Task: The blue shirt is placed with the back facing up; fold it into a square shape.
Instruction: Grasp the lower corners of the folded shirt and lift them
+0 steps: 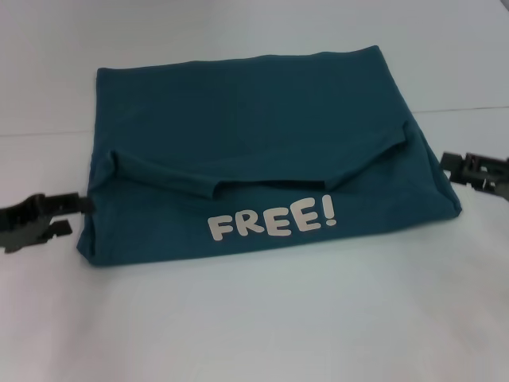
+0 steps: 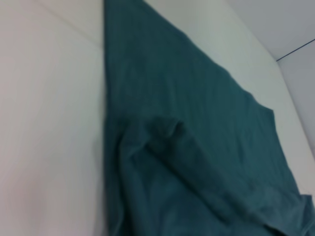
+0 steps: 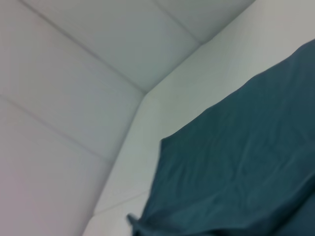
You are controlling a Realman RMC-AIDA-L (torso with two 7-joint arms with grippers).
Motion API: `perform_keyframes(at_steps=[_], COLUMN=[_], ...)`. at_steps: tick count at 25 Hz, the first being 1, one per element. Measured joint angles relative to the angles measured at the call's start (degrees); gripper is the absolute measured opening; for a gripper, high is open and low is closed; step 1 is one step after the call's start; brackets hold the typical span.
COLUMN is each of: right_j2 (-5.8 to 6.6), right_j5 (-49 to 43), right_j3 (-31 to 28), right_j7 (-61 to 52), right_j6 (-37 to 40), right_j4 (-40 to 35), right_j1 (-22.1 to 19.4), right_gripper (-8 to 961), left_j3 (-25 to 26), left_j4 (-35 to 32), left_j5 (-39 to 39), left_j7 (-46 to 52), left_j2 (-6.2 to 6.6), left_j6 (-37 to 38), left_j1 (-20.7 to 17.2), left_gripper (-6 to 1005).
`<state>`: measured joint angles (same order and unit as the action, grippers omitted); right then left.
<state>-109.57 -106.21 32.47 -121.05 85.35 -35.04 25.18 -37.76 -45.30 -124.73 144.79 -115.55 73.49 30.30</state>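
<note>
The blue shirt lies folded into a rough rectangle on the white table, with both sleeves tucked inward across its middle. White letters reading "FREE!" show on its near part. My left gripper sits low at the shirt's left edge, level with the near fold. At the right edge, my right gripper is just beside the cloth. The left wrist view shows the teal fabric with a raised fold. The right wrist view shows a corner of the cloth.
A white table surrounds the shirt, with bare surface near me and to both sides. A seam line crosses the table at the far right. White wall panels show in the right wrist view.
</note>
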Motion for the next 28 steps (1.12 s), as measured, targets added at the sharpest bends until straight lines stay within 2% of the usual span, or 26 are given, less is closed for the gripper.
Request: perform_keyframes(at_steps=[6, 11, 21, 28], right_j2=[0.60, 0.67, 0.35, 0.30], right_j5=[-0.3, -0.2, -0.2, -0.1], right_j3=[-0.4, -0.3, -0.5, -0.5], right_j7=[0.5, 0.6, 0.7, 0.7], right_j6=[2.1, 1.0, 0.0, -0.1], right_j4=[0.1, 0.1, 0.1, 0.1], right_j1=[-1.2, -0.7, -1.5, -1.7], right_gripper=[648, 642, 629, 620], left_j3=[0.0, 0.1, -0.4, -0.6], left_j4=[2.6, 6.6, 10.4, 10.5], left_j5=[-0.1, 0.0, -0.9, -0.9], left_j7=[-0.6, 0.5, 0.0, -0.2], left_j2=[-0.38, -0.48, -0.94, -1.48], left_j6=[-2.1, -5.0, -9.7, -9.8], left_j1=[-1.5, -0.3, 1.6, 2.4], left_gripper=[688, 688, 689, 688])
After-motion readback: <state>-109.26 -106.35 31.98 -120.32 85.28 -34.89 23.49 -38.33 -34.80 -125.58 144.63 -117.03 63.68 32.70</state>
